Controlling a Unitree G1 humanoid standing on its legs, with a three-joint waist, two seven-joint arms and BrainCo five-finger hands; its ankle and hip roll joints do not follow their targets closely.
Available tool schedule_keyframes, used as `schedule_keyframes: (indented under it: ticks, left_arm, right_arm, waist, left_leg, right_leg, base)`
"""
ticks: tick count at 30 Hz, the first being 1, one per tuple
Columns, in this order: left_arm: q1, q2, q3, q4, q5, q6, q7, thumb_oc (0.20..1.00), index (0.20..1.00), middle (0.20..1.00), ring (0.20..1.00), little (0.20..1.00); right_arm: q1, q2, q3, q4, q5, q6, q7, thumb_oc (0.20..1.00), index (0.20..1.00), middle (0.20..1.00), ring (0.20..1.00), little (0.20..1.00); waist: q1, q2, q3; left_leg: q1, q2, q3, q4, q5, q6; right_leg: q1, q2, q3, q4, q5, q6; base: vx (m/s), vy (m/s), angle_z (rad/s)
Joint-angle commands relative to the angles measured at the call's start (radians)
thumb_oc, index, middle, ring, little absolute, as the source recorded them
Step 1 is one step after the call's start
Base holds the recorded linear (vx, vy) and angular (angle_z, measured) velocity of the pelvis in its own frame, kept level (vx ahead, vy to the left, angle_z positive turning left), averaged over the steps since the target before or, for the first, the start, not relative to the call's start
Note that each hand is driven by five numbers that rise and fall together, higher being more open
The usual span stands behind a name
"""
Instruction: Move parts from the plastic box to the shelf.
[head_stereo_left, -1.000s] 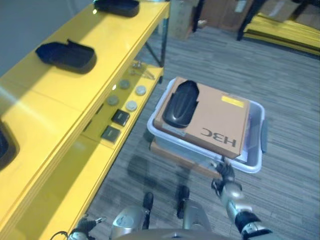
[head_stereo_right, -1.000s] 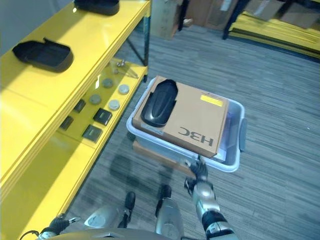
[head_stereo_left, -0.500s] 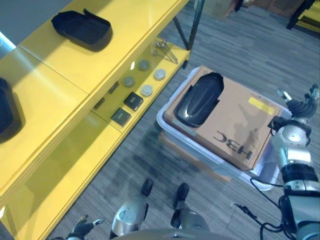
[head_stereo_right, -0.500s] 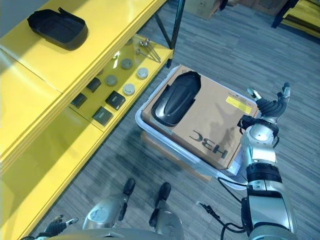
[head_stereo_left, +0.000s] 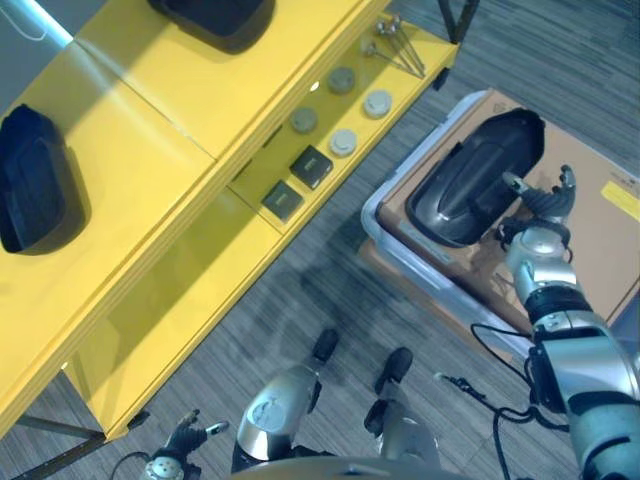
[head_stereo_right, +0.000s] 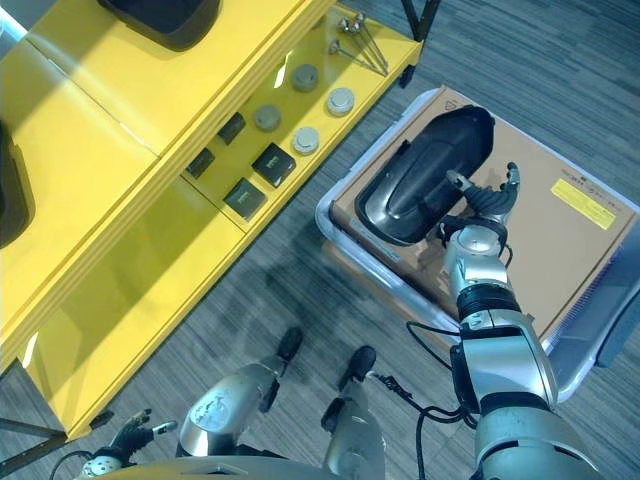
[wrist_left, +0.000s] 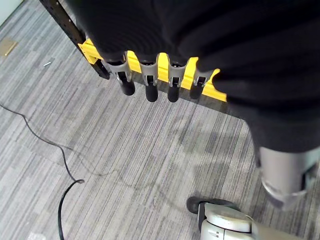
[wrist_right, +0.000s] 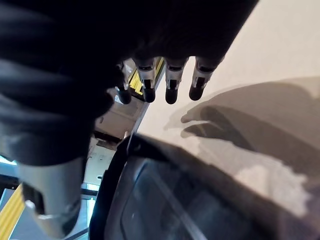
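Observation:
A black moulded part (head_stereo_left: 470, 180) lies on a brown cardboard box (head_stereo_right: 570, 250) that rests on the pale plastic box (head_stereo_right: 345, 235). My right hand (head_stereo_left: 540, 205) hovers over the cardboard just beside the part's right edge, open, fingers spread and holding nothing. The right wrist view has its fingers (wrist_right: 170, 85) above the cardboard (wrist_right: 260, 50), with the part (wrist_right: 150, 200) close below. Two more black parts (head_stereo_left: 40, 180) (head_stereo_left: 215, 15) sit on the yellow shelf's top board (head_stereo_left: 150, 110). My left hand (wrist_left: 150, 82) hangs open and low over the carpet.
The shelf's lower board holds round discs (head_stereo_left: 345, 140), small black blocks (head_stereo_left: 310, 165) and a few metal pins (head_stereo_left: 395, 40). Grey carpet runs between the shelf and the plastic box. A grey handle (head_stereo_right: 615, 310) sticks out at the plastic box's right end.
The whole view has shifted, so the camera has moved. My right hand has come up from below the box and across the cardboard to the black part's edge.

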Motion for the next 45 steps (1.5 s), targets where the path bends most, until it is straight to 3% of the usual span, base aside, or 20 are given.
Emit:
schedule_keyframes:
  ticks: [1,4,11,20,35,36,37,38,39,45]
  left_arm:
    - [0.035,0.032,-0.025,0.030,-0.008,0.006,0.010,1.000,1.000,1.000,1.000,1.000]
    - [0.046,0.031,-0.020,0.031,-0.009,0.005,0.001,1.000,1.000,1.000,1.000,1.000]
    - [0.068,0.027,-0.001,0.020,-0.023,0.016,-0.020,1.000,1.000,1.000,1.000,1.000]
    - [0.071,0.023,0.001,0.024,-0.015,0.003,-0.035,1.000,1.000,1.000,1.000,1.000]
    - [0.055,0.040,-0.013,-0.002,-0.051,-0.016,-0.035,1.000,1.000,1.000,1.000,1.000]
    - [0.053,0.041,-0.015,-0.003,-0.055,-0.013,-0.035,1.000,1.000,1.000,1.000,1.000]
    - [0.052,0.041,-0.014,-0.003,-0.056,-0.012,-0.037,1.000,1.000,1.000,1.000,1.000]
    - [0.050,0.040,-0.014,-0.001,-0.055,-0.013,-0.038,1.000,1.000,1.000,1.000,1.000]
    - [0.050,0.040,-0.013,0.000,-0.054,-0.016,-0.039,1.000,1.000,1.000,1.000,1.000]
    - [0.048,0.036,-0.014,-0.003,-0.064,-0.023,-0.037,1.000,1.000,1.000,1.000,1.000]
  right_arm:
    - [0.005,-0.054,0.051,-0.034,0.002,-0.048,-0.020,1.000,1.000,1.000,1.000,1.000]
    - [0.003,-0.048,0.063,-0.040,-0.025,-0.036,-0.021,1.000,1.000,1.000,1.000,1.000]
    - [0.034,-0.034,0.094,-0.018,-0.088,0.074,-0.029,1.000,1.000,1.000,1.000,1.000]
    - [0.086,-0.034,0.122,0.128,-0.160,0.081,-0.030,1.000,1.000,1.000,1.000,1.000]
    - [0.039,-0.046,0.163,0.152,-0.138,0.103,-0.026,1.000,1.000,1.000,1.000,1.000]
    - [0.031,-0.044,0.167,0.145,-0.136,0.118,-0.025,0.893,0.893,0.893,0.893,0.893]
    - [0.028,-0.043,0.170,0.144,-0.138,0.121,-0.026,0.893,0.893,0.893,0.893,0.893]
    - [0.024,-0.041,0.174,0.143,-0.142,0.126,-0.028,0.448,0.448,0.448,0.448,0.448]
    - [0.020,-0.039,0.180,0.138,-0.141,0.136,-0.030,0.200,0.200,0.200,0.200,0.200]
    - [0.012,-0.040,0.195,0.147,-0.148,0.145,-0.032,0.200,0.200,0.200,0.200,0.200]
  waist:
    - [-0.002,-0.002,-0.064]
    - [0.000,0.000,-0.065]
    - [0.004,-0.002,-0.074]
    - [0.016,-0.004,-0.064]
    - [0.034,-0.002,-0.023]
    - [0.035,-0.002,-0.021]
    - [0.036,-0.003,-0.020]
    - [0.036,-0.003,-0.019]
    - [0.037,-0.003,-0.017]
    - [0.039,-0.004,-0.014]
  left_leg:
    - [-0.048,0.029,0.050,-0.005,-0.009,-0.010]
    - [-0.044,0.030,0.053,-0.009,-0.007,-0.011]
    - [-0.031,0.032,0.061,-0.019,-0.004,-0.013]
    - [-0.023,0.036,0.063,-0.017,-0.008,-0.016]
    - [-0.077,0.027,0.051,0.014,-0.001,-0.014]
    - [-0.081,0.027,0.051,0.016,-0.001,-0.014]
    - [-0.082,0.026,0.051,0.016,-0.001,-0.014]
    - [-0.084,0.025,0.051,0.016,0.000,-0.014]
    - [-0.085,0.025,0.051,0.016,0.000,-0.013]
    - [-0.089,0.023,0.054,0.021,-0.001,-0.012]
  right_leg:
    - [-0.032,-0.047,0.001,0.141,-0.128,0.053]
    - [-0.024,-0.050,0.001,0.136,-0.128,0.055]
    - [0.000,-0.053,0.000,0.117,-0.124,0.060]
    - [0.022,-0.055,-0.007,0.106,-0.122,0.063]
    - [-0.011,-0.063,-0.013,0.126,-0.118,0.068]
    - [-0.015,-0.065,-0.013,0.127,-0.117,0.069]
    - [-0.016,-0.065,-0.013,0.126,-0.117,0.069]
    - [-0.017,-0.065,-0.014,0.126,-0.117,0.069]
    - [-0.018,-0.065,-0.014,0.125,-0.116,0.069]
    - [-0.021,-0.069,-0.011,0.129,-0.116,0.071]
  base:
    - [0.01,0.052,0.05]
    - [0.01,0.051,0.06]
    - [0.02,0.034,0.02]
    - [0.00,0.000,0.00]
    - [-0.02,0.012,0.05]
    - [-0.02,0.020,0.04]
    - [0.00,0.000,0.00]
    - [0.00,0.000,0.00]
    - [0.00,0.000,0.00]
    - [0.00,0.000,0.00]
